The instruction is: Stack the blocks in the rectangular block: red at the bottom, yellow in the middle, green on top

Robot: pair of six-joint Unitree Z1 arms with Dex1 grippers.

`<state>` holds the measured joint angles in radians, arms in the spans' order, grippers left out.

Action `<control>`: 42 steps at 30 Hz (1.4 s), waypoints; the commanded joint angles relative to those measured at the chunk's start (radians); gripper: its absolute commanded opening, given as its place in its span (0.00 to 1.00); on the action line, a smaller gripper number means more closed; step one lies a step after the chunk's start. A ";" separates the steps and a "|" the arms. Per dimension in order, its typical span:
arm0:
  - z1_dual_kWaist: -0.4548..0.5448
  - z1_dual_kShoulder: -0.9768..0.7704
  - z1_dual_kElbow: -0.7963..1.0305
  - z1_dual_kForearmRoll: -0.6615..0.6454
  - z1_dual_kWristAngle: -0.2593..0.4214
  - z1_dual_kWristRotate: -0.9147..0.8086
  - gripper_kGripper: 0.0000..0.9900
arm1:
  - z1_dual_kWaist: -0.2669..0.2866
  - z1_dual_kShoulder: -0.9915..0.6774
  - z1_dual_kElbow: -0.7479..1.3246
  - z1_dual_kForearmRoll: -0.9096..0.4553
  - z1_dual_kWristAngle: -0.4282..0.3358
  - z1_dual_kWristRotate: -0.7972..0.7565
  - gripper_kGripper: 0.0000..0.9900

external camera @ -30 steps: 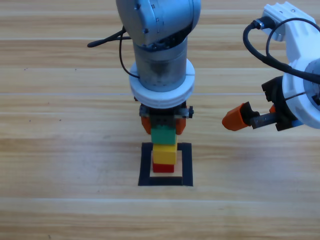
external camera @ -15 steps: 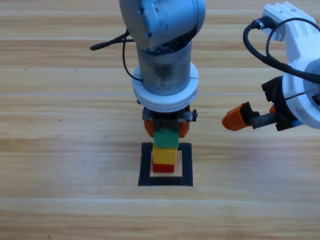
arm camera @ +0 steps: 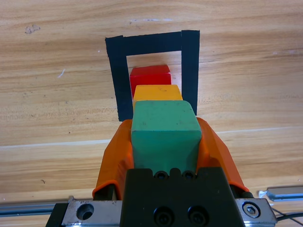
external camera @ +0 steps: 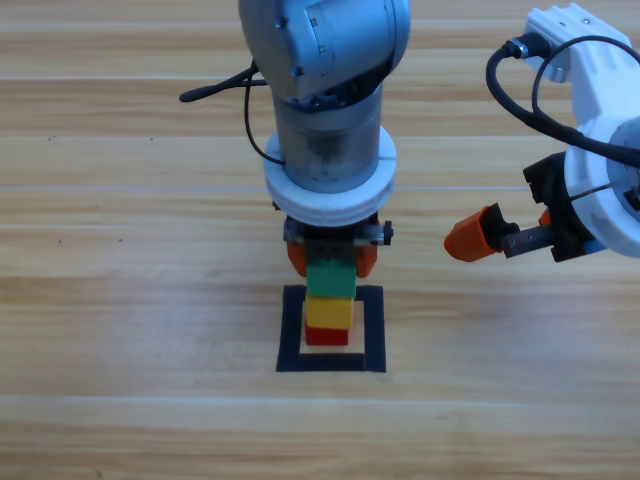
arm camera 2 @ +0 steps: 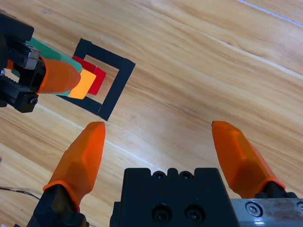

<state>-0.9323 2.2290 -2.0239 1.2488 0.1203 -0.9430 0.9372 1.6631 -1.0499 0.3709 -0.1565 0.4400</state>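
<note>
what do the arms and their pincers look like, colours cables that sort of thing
The left arm is grey and the right one white, both with black cables looping beside them. The left pincer has two orange pointed jaws on a black body with screw heads and a silver bar. The right pincer matches: orange tapered jaws, black body.

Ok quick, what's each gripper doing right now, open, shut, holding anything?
Left gripper: shut on the green cube, which sits atop the yellow cube.
Right gripper: open, holding nothing, off to the right of the stack.

Left pincer (external camera: 331,262) points straight down at centre, jaws clamped; right pincer (arm camera 2: 163,146) waits right, jaws spread.
</note>
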 commanded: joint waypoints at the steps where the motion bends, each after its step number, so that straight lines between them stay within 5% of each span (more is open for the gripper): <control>1: -0.023 0.046 0.022 0.006 0.009 -0.005 0.02 | -0.035 -0.002 0.031 -0.023 0.014 0.002 1.00; 27: -0.023 0.064 0.031 0.004 0.013 0.000 0.03 | -0.035 0.001 0.030 -0.023 0.014 0.002 1.00; 31: -0.023 0.064 0.027 0.003 0.013 -0.002 0.21 | -0.035 0.001 0.031 -0.023 0.014 0.002 1.00; 37: -0.023 0.067 0.016 0.003 0.013 -0.005 0.77 | -0.035 0.001 0.030 -0.023 0.014 0.002 1.00; 42: -0.023 0.061 0.016 0.003 0.013 -0.007 0.83 | -0.035 0.001 0.030 -0.023 0.014 0.002 1.00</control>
<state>-0.9327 2.2429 -2.0178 1.2487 0.1213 -0.9429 0.9372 1.6631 -1.0499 0.3709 -0.1565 0.4400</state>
